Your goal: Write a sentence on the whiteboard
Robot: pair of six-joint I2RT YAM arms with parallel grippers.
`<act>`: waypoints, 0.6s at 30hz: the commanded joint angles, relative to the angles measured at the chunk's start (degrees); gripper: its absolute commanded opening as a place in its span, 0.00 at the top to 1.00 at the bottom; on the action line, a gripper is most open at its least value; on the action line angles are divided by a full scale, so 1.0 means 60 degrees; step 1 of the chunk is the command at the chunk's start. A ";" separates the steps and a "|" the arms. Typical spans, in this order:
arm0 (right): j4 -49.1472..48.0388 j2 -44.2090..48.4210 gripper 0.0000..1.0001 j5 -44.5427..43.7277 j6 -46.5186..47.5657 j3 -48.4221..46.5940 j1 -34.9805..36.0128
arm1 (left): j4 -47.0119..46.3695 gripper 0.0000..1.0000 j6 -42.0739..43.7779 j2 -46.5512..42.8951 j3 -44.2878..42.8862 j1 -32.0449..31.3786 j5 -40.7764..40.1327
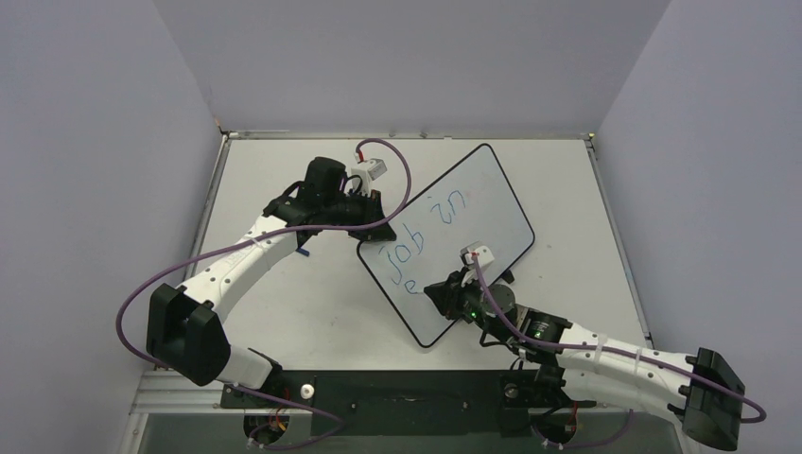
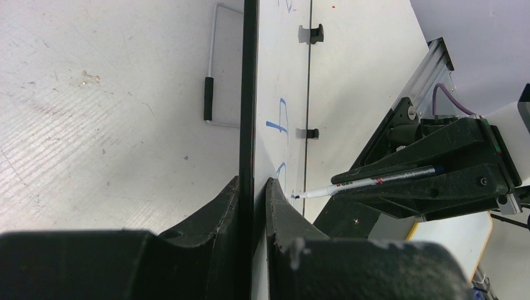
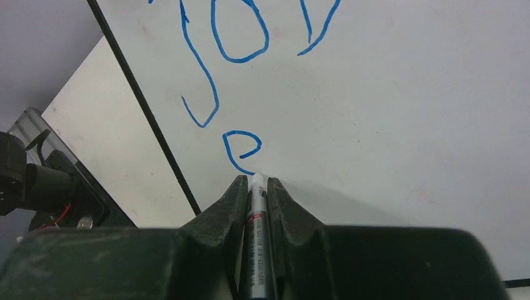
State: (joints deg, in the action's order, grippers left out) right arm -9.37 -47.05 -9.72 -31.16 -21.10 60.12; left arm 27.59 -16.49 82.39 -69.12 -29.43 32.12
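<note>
The whiteboard (image 1: 478, 203) lies in the middle of the table (image 1: 284, 312), turned diagonally so one corner points to the far side and another toward the arm bases. The left arm reaches forward from its base at the near left, bends at the elbow and swings inward, so that the left gripper (image 1: 371, 206) meets the board's left edge from the side. In the left wrist view its two fingers are pinched nearly together on the thin black rim, one on each face of the board, with the rim running straight up between them. The right arm stretches low from the near right corner, its forearm angled inward toward the centre, and the right gripper (image 1: 433, 288) sits over the near part of the board. Its fingers are closed tight on a marker (image 3: 256, 212), which lies lengthwise between them with its tip poking out in front. The tip is on or just above the white surface; the views do not settle which. The blue writing (image 1: 430, 222) runs along the board in wobbly letters reading roughly "job in". Below it is a smaller loop like an "e" (image 3: 240, 150), just ahead of the marker tip. The two grippers are apart, the left one at the board's edge and the right one over its face, nearer the bases.
</note>
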 commanded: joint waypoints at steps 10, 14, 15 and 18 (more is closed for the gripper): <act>0.1521 0.0289 1.00 -0.1812 0.0441 -0.0723 -0.0039 | 0.0639 1.00 0.0771 -0.0193 0.0191 -0.0061 -0.1310; 0.1531 0.0680 1.00 -0.1520 0.0787 -0.1108 -0.0255 | 0.0630 1.00 0.0763 -0.0166 0.0166 -0.0056 -0.1283; 0.1524 0.0694 1.00 -0.1392 0.0814 -0.1154 -0.0386 | 0.0623 1.00 0.0767 -0.0166 0.0156 -0.0049 -0.1274; 0.1368 0.0532 1.00 -0.1026 0.0889 -0.1290 -0.0705 | 0.0604 1.00 0.0784 -0.0154 0.0154 -0.0059 -0.1266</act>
State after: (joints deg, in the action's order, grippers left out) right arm 0.12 -43.94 -17.30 -27.70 -25.32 58.11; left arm 27.62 -16.56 82.17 -69.12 -29.54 32.08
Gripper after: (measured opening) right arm 0.100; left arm 0.111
